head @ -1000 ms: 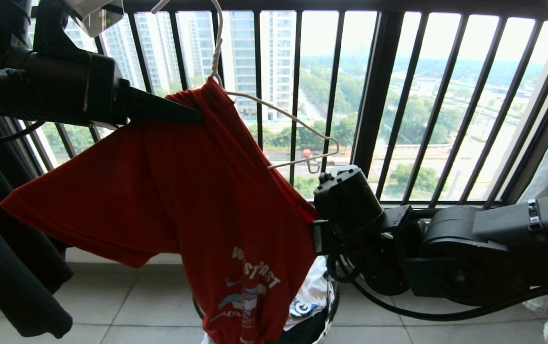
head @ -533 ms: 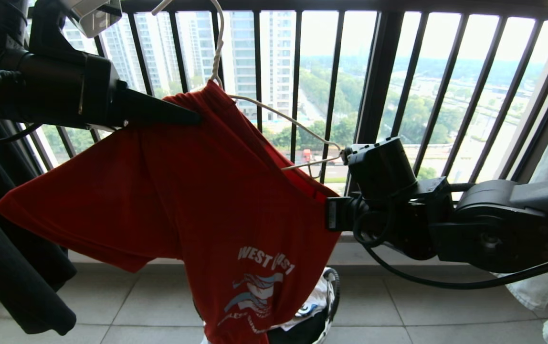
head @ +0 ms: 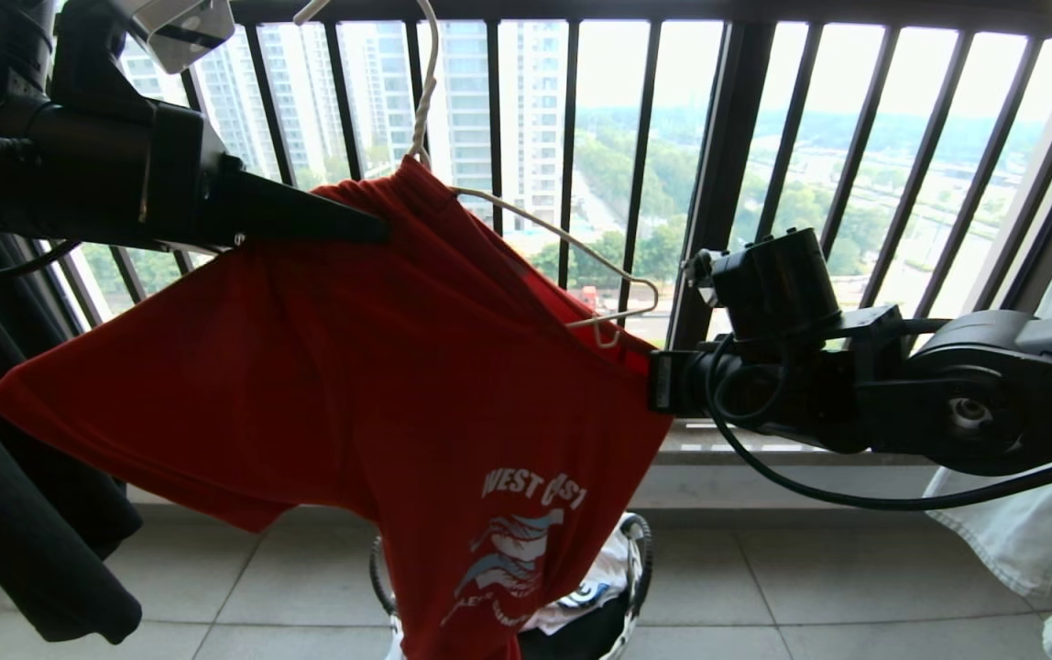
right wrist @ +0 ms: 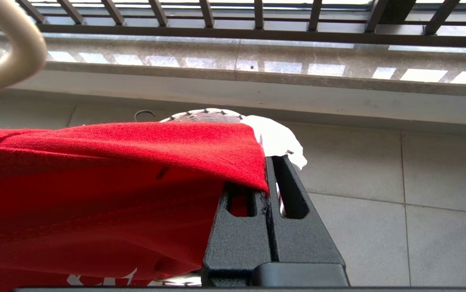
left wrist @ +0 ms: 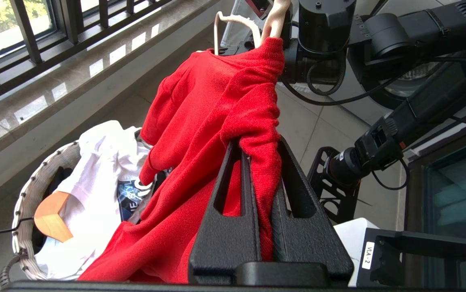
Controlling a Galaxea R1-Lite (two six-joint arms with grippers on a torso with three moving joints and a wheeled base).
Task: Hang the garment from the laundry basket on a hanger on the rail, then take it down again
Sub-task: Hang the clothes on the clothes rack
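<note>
The red garment (head: 379,385) hangs over the left half of the white wire hanger (head: 572,243), whose right end sticks out bare. My left gripper (head: 378,229) (left wrist: 259,148) is shut on the bunched fabric by the hanger's neck. My right gripper (head: 654,385) (right wrist: 270,164) is shut on the garment's right edge, holding it out just below the hanger's bare end. The laundry basket (head: 641,550) (left wrist: 30,194) stands on the floor beneath, partly hidden by the garment. The rail is out of view.
A black barred window railing (head: 718,183) runs close behind the hanger. A black garment (head: 31,513) hangs at the left and a pale one (head: 1030,522) at the right. The basket holds a white printed shirt (left wrist: 103,162) and a wooden hanger (left wrist: 52,217).
My right gripper has risen and moved right with the garment's edge in it, spreading the cloth toward the hanger's bare end. The left gripper has held still.
</note>
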